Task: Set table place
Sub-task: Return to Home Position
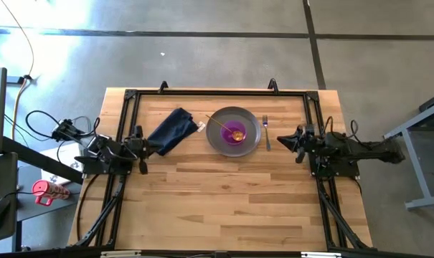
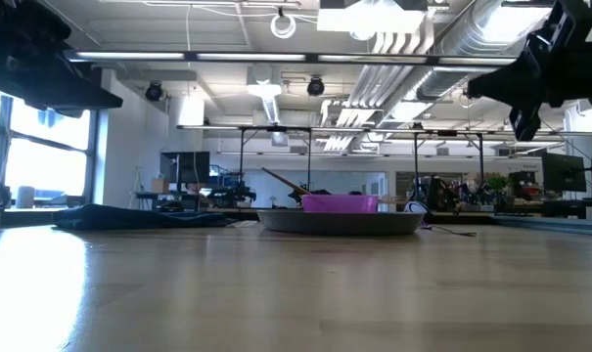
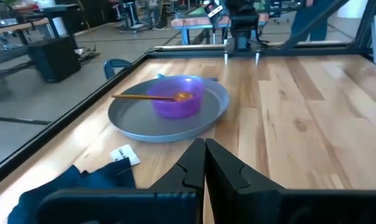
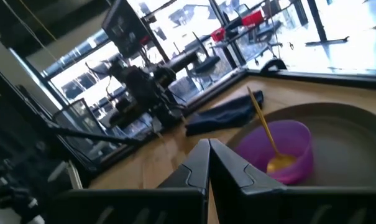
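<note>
Dark fingers of the left gripper [image 3: 204,146] fill the foreground of its wrist view, pressed tight together with nothing between them. That arm sits at the left side of the large table of light wooden planks [image 1: 224,201], edged by a black metal frame, and its tip is just beside the dark navy cloth napkin [image 1: 172,130]. The napkin lies crumpled, a small white tag showing at its edge, just left of the round grey metal plate [image 1: 215,140] in the table's far half. A small magenta bowl [image 1: 236,134] stands about at the plate's middle. The slim gold spoon [image 1: 218,122] rests with its scoop inside the bowl and its handle leaning out over the rim toward the napkin. Just right of the plate, apart from its rim, lies the fork [image 1: 266,133], tines toward the far edge. Beyond it, the right gripper [image 4: 209,146] is held above the table's right side, its fingers likewise closed and empty.
</note>
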